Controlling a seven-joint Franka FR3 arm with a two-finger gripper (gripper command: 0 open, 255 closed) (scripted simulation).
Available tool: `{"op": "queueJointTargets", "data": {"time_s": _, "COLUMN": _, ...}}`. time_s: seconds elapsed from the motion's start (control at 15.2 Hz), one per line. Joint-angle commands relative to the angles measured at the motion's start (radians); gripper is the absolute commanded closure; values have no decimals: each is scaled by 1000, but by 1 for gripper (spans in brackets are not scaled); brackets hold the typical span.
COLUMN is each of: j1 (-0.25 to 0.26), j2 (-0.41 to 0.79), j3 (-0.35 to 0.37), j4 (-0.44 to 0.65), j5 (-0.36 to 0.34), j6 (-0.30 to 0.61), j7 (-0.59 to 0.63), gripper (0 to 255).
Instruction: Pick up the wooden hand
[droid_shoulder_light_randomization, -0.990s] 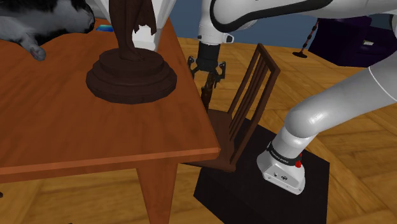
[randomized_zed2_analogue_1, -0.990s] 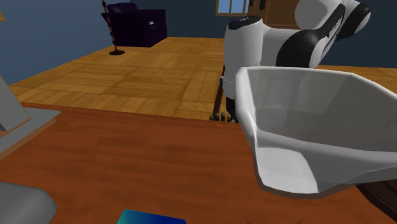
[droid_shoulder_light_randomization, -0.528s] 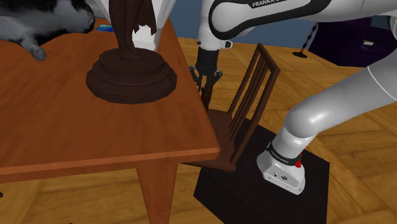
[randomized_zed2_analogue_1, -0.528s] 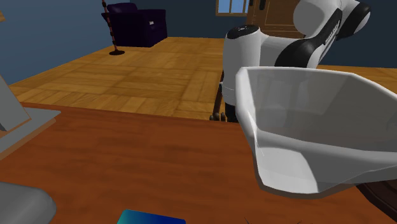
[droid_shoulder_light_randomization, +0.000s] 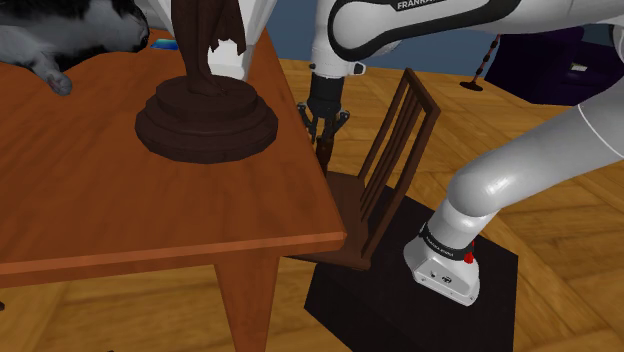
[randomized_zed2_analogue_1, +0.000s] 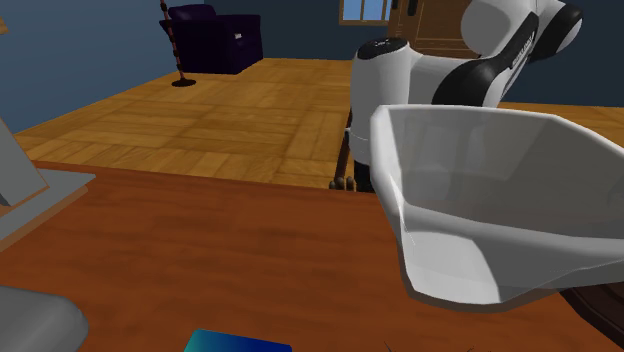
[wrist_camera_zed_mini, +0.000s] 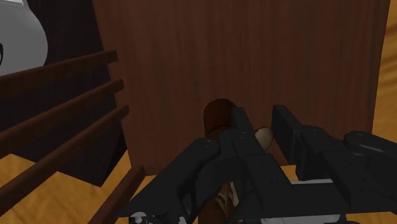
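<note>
The black two-finger pincer (droid_shoulder_light_randomization: 325, 122) points straight down, its fingers drawn narrow and, as far as I can judge, clasping the top of the brown wooden hand (droid_shoulder_light_randomization: 325, 152). The hand stands upright, long axis vertical, directly beneath the pincer on the dark wooden chair seat (droid_shoulder_light_randomization: 350, 195). The seat sits just beside the reddish-brown wooden tabletop (droid_shoulder_light_randomization: 150, 210), and a plank floor (randomized_zed2_analogue_1: 200, 120) spreads beyond.

wooden hand (wrist_camera_zed_mini: 218, 116) ptly behind claw (wrist_camera_zed_mini: 262, 128), cat (droid_shoulder_light_randomization: 60, 35) cropped
</note>
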Motion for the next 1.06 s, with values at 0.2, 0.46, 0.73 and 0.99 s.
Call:
{"op": "queueJointTargets", "data": {"time_s": 0.2, "j1": -2, "j2": -14, "j3": -13, "j4": 49, "j5": -6, "j6": -64, "j7": 2, "gripper": 255}}
{"op": "queueJointTargets", "data": {"time_s": 0.46, "j1": -4, "j2": -22, "j3": -23, "j4": 96, "j5": -12, "j6": -119, "j7": 5, "gripper": 255}}
{"op": "queueJointTargets", "data": {"time_s": 0.73, "j1": -7, "j2": -26, "j3": -32, "j4": 146, "j5": -18, "j6": -173, "j7": 9, "gripper": 255}}
{"op": "queueJointTargets", "data": {"time_s": 0.99, "j1": -8, "j2": -27, "j3": -36, "j4": 174, "j5": -21, "j6": -201, "j7": 12, "gripper": 255}}
